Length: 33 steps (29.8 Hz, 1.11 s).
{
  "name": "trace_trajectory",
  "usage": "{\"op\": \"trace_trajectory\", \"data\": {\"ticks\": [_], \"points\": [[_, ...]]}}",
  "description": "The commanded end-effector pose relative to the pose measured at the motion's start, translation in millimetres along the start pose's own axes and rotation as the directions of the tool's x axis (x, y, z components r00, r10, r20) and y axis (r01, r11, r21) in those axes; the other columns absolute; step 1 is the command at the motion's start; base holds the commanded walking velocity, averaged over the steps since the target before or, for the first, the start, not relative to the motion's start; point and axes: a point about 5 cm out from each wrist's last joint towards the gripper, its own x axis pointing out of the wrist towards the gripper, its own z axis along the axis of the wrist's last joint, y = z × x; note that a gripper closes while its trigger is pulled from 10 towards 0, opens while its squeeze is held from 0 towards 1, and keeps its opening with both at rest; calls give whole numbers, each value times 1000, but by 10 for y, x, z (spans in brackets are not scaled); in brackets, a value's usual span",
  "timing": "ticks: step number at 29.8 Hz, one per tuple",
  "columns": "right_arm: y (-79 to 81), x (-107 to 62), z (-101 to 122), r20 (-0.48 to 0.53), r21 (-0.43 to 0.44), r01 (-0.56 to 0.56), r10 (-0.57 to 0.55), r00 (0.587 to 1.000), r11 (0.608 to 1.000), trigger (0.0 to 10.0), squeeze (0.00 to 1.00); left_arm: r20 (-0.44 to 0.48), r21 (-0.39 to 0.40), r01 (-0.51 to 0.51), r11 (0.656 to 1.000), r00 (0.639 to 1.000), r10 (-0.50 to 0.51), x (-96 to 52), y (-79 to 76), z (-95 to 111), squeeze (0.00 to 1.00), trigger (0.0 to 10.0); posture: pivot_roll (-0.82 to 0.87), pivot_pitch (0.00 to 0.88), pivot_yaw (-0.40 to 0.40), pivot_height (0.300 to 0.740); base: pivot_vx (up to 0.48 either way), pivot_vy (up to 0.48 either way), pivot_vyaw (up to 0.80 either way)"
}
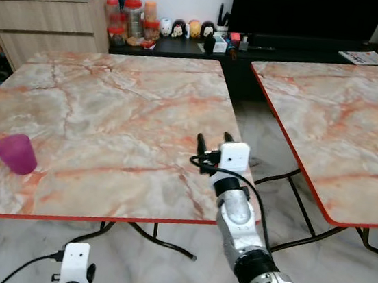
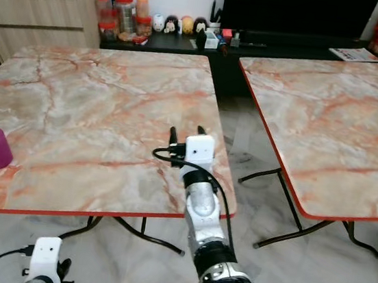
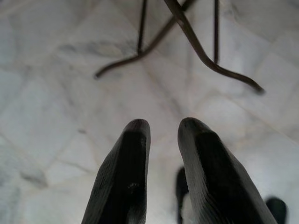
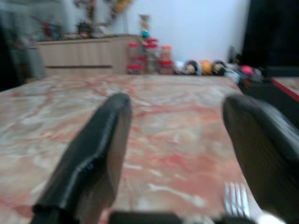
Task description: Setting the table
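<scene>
Two marble tables [image 1: 111, 104] — right gripper [image 1: 214, 142] spread.

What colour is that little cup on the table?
The cup is purple-pink, clearest in the left eye view.

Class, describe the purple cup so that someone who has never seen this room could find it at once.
Start at the marble-patterned table with the red edge on the robot's left, the one its right hand reaches over. Go to that table's near left corner, where the purple cup stands. It is the one solid purple thing on a top otherwise veined in pink and cream.
</scene>
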Motion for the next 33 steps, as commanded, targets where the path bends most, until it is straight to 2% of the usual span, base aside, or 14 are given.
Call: {"op": "trace_trajectory", "data": {"ticks": [1,18,26,33], "points": [[-55,-12,-9,-5,9,27,-27,1000,1000,10000,0,-8,1,14,1000,1000,-14,4,-59,-6,0,10000,49,0,49,728,274,0,0],[-165,-98,-99,-40,-12,96,-97,995,995,10000,0,-14,9,16,1000,1000,-16,-2,-47,-23,0,10000,40,0,61,728,275,0,0],[-219,-222,-237,-94,-34,112,-115,989,993,10000,0,-18,10,17,1000,1000,-17,-3,-52,-29,0,10000,40,0,57,728,0,0,0],[-257,-249,-312,-154,-56,149,-156,976,987,10000,0,-27,12,29,1000,999,-29,-7,-64,-45,0,10000,39,0,56,728,0,0,0]]}}
